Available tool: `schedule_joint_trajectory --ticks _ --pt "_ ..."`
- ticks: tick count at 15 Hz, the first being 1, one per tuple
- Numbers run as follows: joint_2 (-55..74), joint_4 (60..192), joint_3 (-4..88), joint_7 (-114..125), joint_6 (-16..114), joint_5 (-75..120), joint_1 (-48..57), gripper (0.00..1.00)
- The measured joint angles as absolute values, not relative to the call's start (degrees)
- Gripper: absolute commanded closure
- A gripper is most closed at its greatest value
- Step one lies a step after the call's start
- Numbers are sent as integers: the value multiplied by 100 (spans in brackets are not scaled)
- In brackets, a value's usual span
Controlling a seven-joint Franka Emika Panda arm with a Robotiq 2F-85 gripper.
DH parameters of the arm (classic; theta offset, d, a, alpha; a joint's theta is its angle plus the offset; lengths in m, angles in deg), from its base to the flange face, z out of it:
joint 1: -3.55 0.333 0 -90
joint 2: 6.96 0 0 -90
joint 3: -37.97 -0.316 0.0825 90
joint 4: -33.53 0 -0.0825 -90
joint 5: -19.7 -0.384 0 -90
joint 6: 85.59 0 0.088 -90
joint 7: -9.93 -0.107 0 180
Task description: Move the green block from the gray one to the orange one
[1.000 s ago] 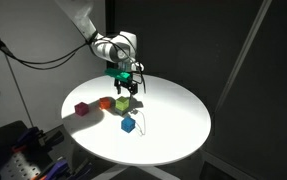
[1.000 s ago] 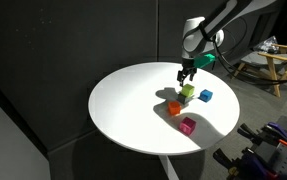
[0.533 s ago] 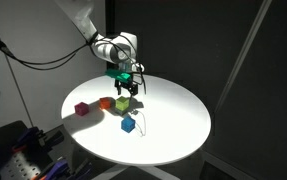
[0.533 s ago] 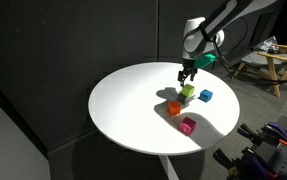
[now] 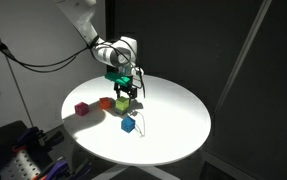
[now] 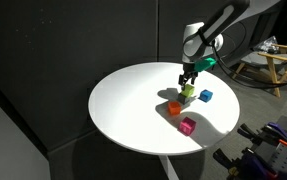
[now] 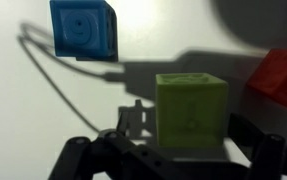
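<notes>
The gripper (image 6: pixel 189 80) hangs over the green block (image 7: pixel 191 115) on a round white table (image 5: pixel 173 130). Its fingers (image 7: pixel 268 158) are spread wide to either side of the block and pinch nothing. The block sits atop the gray one (image 6: pixel 187 99), with the orange one (image 5: pixel 105 103) just beside the stack. The step in hand looks to be the grasp. The next move calls for a short descent, a pinch on the green block, then a lift across to the orange one.
</notes>
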State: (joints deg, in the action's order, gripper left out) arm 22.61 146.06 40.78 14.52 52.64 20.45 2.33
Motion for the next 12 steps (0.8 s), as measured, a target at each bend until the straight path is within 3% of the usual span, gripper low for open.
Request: schedule_joint_trajectory --ticks 1,2,3,7,12 --pt "2281 14604 4078 1452 5264 2045 233 25" --pt "2300 14602 4080 1451 5264 2045 233 25" --pt "2317 14600 4081 1450 5264 2045 233 32" --pt "2367 14584 4090 1443 5264 2045 233 66" --pt "2401 14496 4103 1391 5178 2045 233 76"
